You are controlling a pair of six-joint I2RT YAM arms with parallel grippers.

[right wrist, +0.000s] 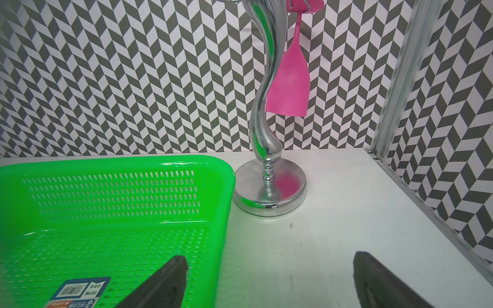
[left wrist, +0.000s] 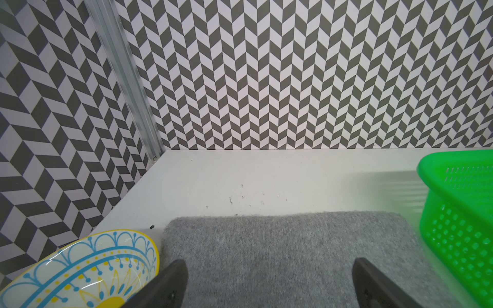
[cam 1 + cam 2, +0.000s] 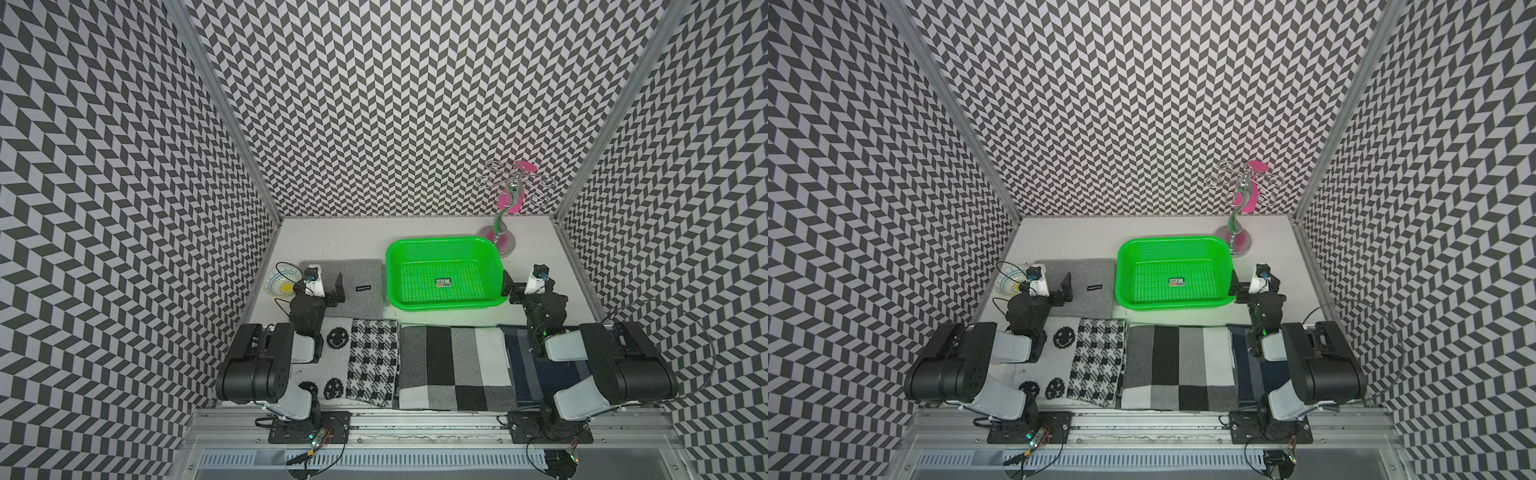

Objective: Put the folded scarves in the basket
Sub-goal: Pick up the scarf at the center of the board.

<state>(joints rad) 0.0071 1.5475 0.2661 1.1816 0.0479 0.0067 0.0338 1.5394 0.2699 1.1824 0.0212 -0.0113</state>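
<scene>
Aluminium rail [image 3: 415,420] fronts white table [image 3: 332,241] with basket [image 3: 440,254], chevron walls [image 3: 415,104]

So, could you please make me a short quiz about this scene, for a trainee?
1. True or false: the grey folded scarf is already inside the green basket.
2. What hangs on the silver stand? A) a pink glass B) a blue mug C) a yellow spoon
3. Which pincer is above the scarf, and is it open or shut?
Key: 1 false, it lies on the table beside the basket; 2 A; 3 the left pincer, open.
</scene>
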